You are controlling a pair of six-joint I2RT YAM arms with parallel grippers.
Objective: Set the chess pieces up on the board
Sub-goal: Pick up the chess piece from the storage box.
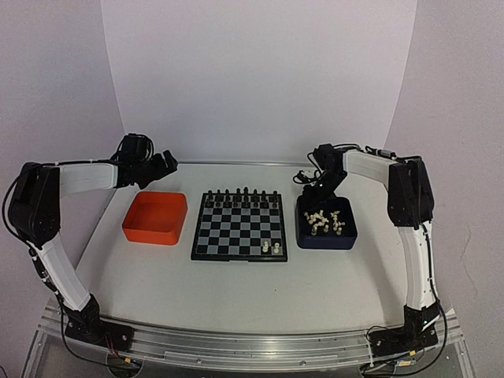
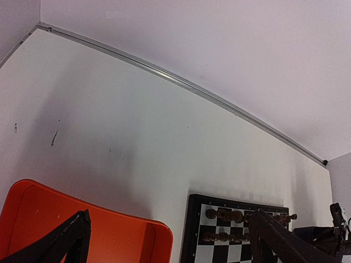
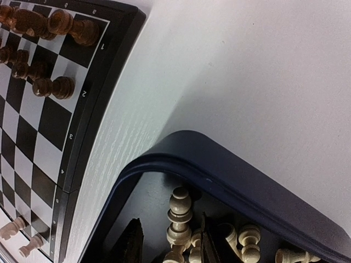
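The board (image 1: 228, 233) lies mid-table, with black chessmen (image 1: 240, 197) along its far rows and two cream chess pieces (image 1: 271, 248) at its near right corner. The other cream chess pieces (image 1: 324, 220) lie heaped in the dark blue tray (image 1: 327, 244). My right gripper (image 1: 320, 197) is lowered into that tray's far left corner. In the right wrist view its fingers (image 3: 131, 241) stand either side of a cream piece (image 3: 179, 211) lying on its side, with a gap still showing on the left side. My left gripper (image 1: 161, 165) hangs wide open and holds nothing, above the table behind the orange tray (image 1: 153, 216).
The orange tray (image 2: 109, 235) shows nothing inside. In the left wrist view the board's corner (image 2: 192, 230) with black men (image 2: 222, 213) sits right of it. The back wall's rail (image 2: 181, 85) runs behind. The blue tray's rim (image 3: 219, 164) curves close around my right fingers.
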